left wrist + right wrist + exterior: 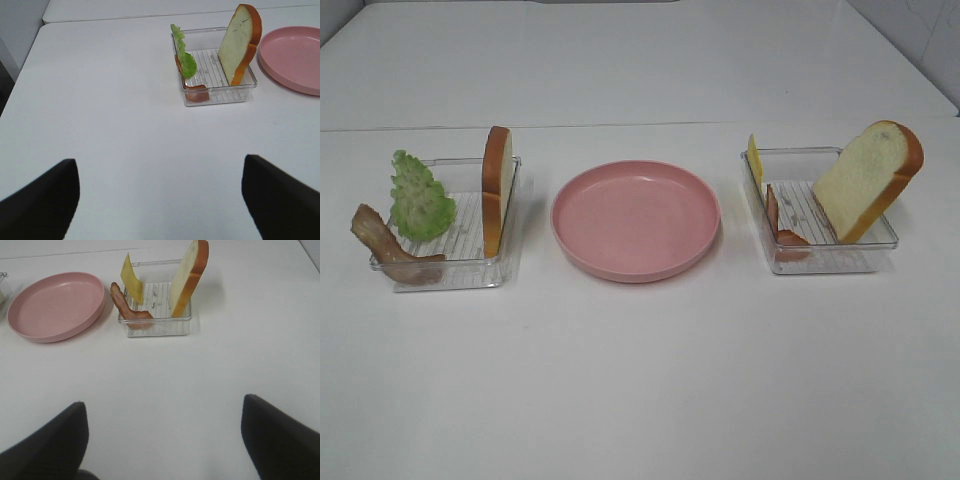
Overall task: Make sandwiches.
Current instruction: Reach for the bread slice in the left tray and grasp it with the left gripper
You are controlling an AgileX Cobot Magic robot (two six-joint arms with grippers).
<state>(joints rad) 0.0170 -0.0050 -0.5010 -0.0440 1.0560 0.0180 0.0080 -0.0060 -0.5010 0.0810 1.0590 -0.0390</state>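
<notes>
No sandwich is stacked; the parts stand in two clear trays. The left tray (pixel 445 278) holds a bread slice (pixel 497 190) on edge, green lettuce (pixel 420 197) and a bacon strip (pixel 385 245). In the right tray (pixel 825 262) are a leaning bread slice (pixel 868 180), a yellow cheese square (pixel 755 160) and bacon (pixel 780 225). My left gripper (pixel 160 200) is open, well short of its tray (pixel 220 95), with nothing between its fingers. My right gripper (pixel 162 440) is also open and empty, short of its tray (pixel 160 327). Neither gripper shows in the exterior view.
An empty round pink plate (pixel 635 218) sits between the two trays on the white table. A seam in the table runs behind the trays. The table's left edge shows in the left wrist view.
</notes>
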